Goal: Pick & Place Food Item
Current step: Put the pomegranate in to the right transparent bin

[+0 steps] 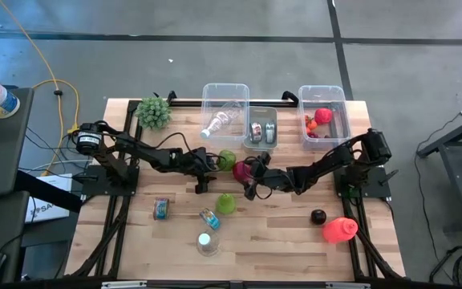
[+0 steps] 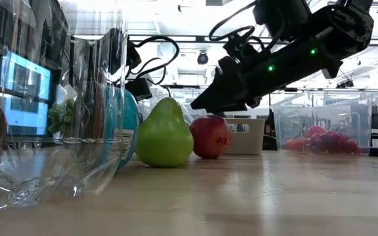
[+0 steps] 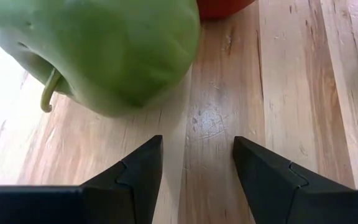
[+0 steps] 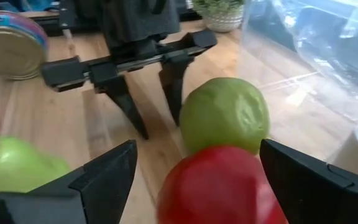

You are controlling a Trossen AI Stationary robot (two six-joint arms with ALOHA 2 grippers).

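We see the right gripper (image 4: 194, 180) released, jaws wide either side of the round red apple (image 4: 219, 186), no contact visible. Apple sits mid-table, touching the round green apple (image 4: 224, 115) behind it; smooth glossy skin, no clear long axis, stem direction can't be told. Left gripper (image 3: 197, 168) also unclenched, empty, just beside the green apple. Low view shows an upright green pear (image 2: 163, 134) next to the red apple.
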